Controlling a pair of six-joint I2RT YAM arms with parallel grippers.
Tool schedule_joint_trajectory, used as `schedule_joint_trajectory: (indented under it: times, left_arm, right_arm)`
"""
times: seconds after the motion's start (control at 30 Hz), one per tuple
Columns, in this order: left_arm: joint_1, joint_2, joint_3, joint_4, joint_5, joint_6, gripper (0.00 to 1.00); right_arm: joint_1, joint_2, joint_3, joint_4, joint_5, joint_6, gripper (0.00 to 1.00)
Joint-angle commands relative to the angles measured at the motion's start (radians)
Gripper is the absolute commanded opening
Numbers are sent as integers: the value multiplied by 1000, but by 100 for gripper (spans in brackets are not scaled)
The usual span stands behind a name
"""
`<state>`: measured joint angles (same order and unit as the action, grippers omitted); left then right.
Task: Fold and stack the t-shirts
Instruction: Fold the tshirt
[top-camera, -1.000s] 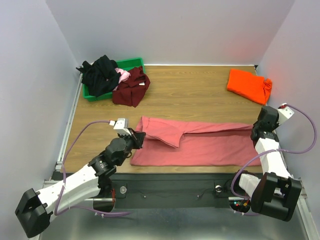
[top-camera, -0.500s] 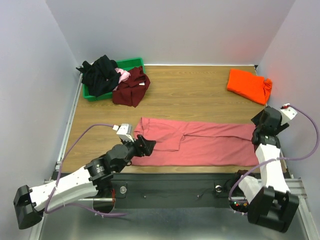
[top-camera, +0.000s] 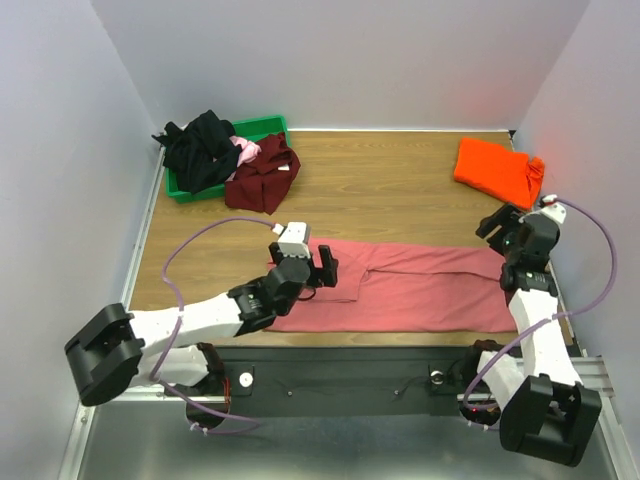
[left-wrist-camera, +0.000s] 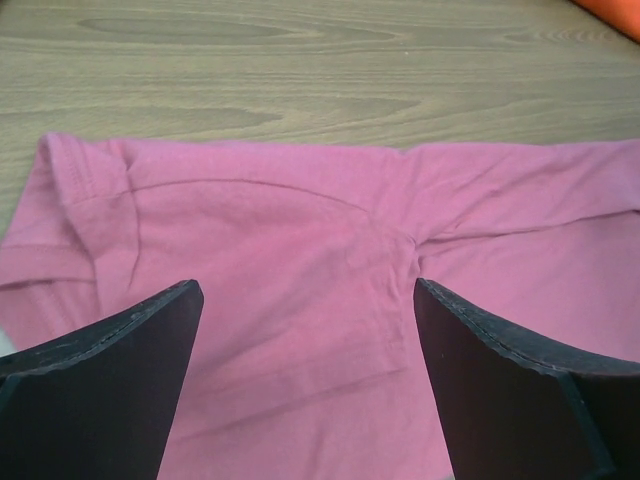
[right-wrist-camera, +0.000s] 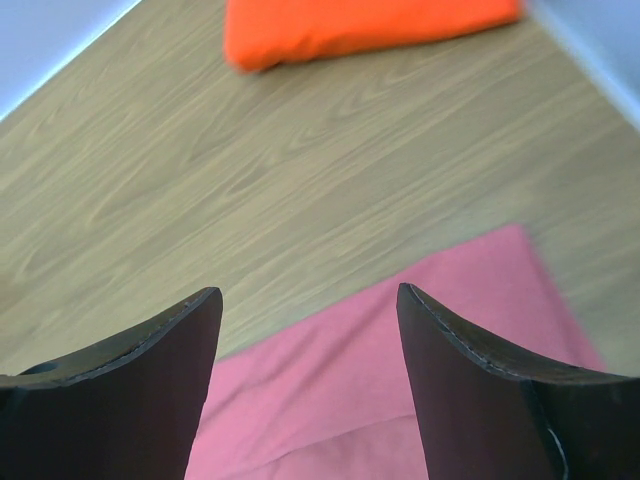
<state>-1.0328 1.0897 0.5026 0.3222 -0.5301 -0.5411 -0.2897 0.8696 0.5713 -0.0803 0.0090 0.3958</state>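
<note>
A: Salmon-pink t-shirt (top-camera: 420, 290) is lying part-folded at the table's (top-camera: 380, 190) 6 o'clock. Left hand (top-camera: 324, 268) and right hand (top-camera: 497, 222) are gaping wide, gripping nothing.
B: Risking a one-layer pinch, probably dragging the flap open.

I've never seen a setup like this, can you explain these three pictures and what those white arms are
Two white-and-black robot arms are bolted at a wooden table's near edge. The wide picture looks down from above and behind; the other two come from a camera on each wrist, so the dark wedges there are that arm's fingers. A salmon-pink cotton t-shirt lies spread near the front, a folded bright orange t-shirt far right, and a black shirt, a light pink shirt and a dark maroon shirt spill from a green plastic bin far left. The left fingers and right fingers are open; nothing is held.
</note>
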Motion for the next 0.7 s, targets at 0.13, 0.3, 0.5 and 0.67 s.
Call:
schedule_joint_trajectory:
  times: [0.13, 0.3, 0.5, 0.67]
  left_arm:
    - [154, 159, 28, 214, 126, 26, 99]
    - [198, 261, 27, 268, 194, 21, 99]
    - [275, 372, 33, 330, 275, 17, 99]
    - [298, 502, 76, 379, 326, 27, 98]
  right_arm:
    - [275, 113, -1, 139, -43, 6, 76]
    - [406, 227, 4, 175, 12, 6, 76]
    - [497, 339, 6, 195, 85, 14, 77]
    - [512, 387, -4, 209, 95, 24, 77]
